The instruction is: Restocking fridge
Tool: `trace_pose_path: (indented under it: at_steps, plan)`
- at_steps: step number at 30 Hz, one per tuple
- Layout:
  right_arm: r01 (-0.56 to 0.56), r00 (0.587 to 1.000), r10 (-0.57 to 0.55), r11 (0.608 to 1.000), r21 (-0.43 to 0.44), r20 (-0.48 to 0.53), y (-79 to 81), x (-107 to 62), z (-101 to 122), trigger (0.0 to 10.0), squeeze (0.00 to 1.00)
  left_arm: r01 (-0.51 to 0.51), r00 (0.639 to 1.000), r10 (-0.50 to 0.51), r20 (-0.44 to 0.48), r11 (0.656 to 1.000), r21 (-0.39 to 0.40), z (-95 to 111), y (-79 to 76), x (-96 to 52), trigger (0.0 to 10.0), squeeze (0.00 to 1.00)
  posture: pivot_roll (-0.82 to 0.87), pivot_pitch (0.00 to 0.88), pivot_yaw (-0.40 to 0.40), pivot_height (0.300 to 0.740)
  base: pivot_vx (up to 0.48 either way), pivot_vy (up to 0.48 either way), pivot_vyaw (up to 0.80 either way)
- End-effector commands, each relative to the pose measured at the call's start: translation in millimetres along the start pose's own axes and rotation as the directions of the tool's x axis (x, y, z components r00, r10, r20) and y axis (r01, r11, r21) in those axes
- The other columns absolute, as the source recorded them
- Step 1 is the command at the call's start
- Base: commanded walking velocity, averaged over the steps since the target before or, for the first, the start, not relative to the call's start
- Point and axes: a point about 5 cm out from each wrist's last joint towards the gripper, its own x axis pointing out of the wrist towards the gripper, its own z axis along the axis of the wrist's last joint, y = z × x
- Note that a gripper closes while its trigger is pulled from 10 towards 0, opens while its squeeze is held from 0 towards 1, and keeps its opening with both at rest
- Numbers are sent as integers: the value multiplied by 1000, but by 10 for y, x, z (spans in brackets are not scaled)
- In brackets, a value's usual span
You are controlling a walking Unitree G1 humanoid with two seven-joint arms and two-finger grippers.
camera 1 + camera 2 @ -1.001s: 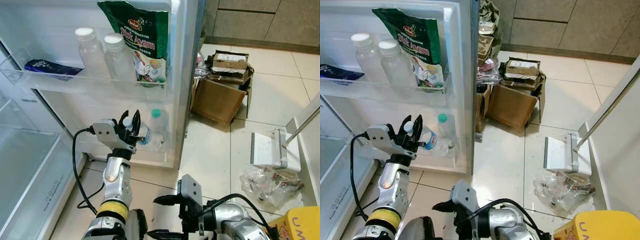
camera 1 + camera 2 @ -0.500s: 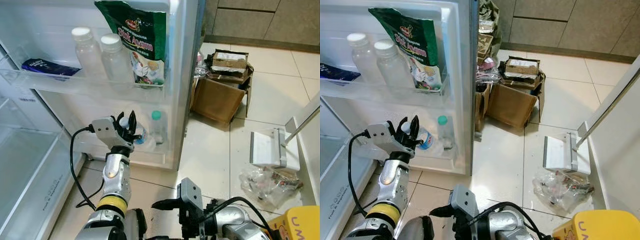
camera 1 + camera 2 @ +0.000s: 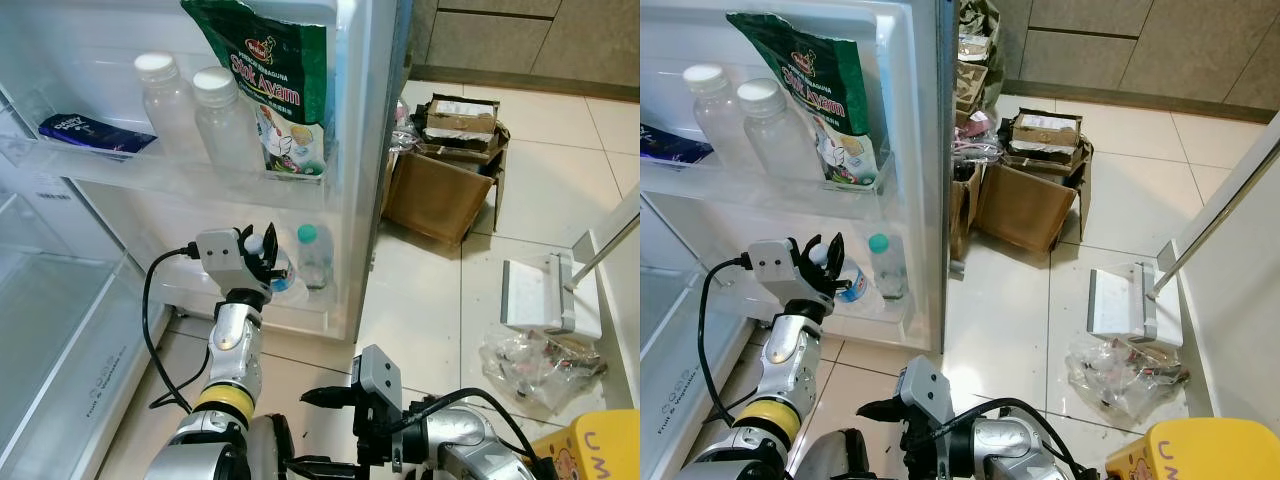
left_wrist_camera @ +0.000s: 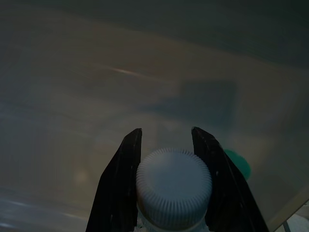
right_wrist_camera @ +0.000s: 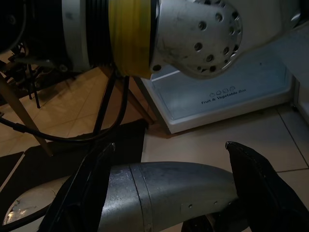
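The left gripper (image 3: 268,252) holds a small bottle (image 3: 277,272) with a white cap, its fingers (image 4: 120,181) closed on the neck, low in the bottom door shelf (image 3: 300,305) of the fridge. Just beside it stands a green-capped bottle (image 3: 309,258). The held bottle leans — long axis tilted, cap toward the robot. If let go like this, it may tip or knock its neighbour. The right gripper (image 3: 312,432) hangs spread wide, idle.

home kitchen, open fridge door (image 3: 350,150), tiled floor (image 3: 530,200), cabinets (image 3: 500,40), cardboard boxes (image 3: 440,195)
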Motion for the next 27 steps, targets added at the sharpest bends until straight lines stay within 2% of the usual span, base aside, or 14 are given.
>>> trace_pose_path:
  at_steps: [1, 3, 6, 14, 27]
  plan:
    - [1, 1000, 0, 1000, 21, -6, 27, -12, -32, 10000, 0, 22, 1000, -21, -22, 1000, 21, -31, -10, -12, 10000, 0, -144, 286, 26, 540, 0, 0, 0]
    - [1, 1000, -1, 1000, 21, -8, 32, -9, -35, 10000, 0, 42, 997, -38, -73, 997, 64, -95, -34, -27, 10000, 0, -144, 290, 30, 540, 0, 0, 0]
    - [2, 1000, -1, 1000, 22, -7, 35, -5, -34, 10000, 0, 41, 995, -35, -95, 997, 67, -131, -31, -44, 10000, 0, -144, 290, 30, 540, 0, 0, 0]
    - [-3, 1000, 4, 1000, 27, -8, 51, -10, -37, 10000, 0, 0, 997, 6, -79, 997, 83, -126, 5, -62, 10000, 0, -147, 295, 23, 540, 0, 0, 0]
    - [-10, 1000, 10, 1000, 25, -8, 57, -16, -24, 10000, 0, -7, 995, 17, -99, 995, 104, -147, 8, -50, 10000, 20, -150, 294, 23, 540, 0, 0, 0]
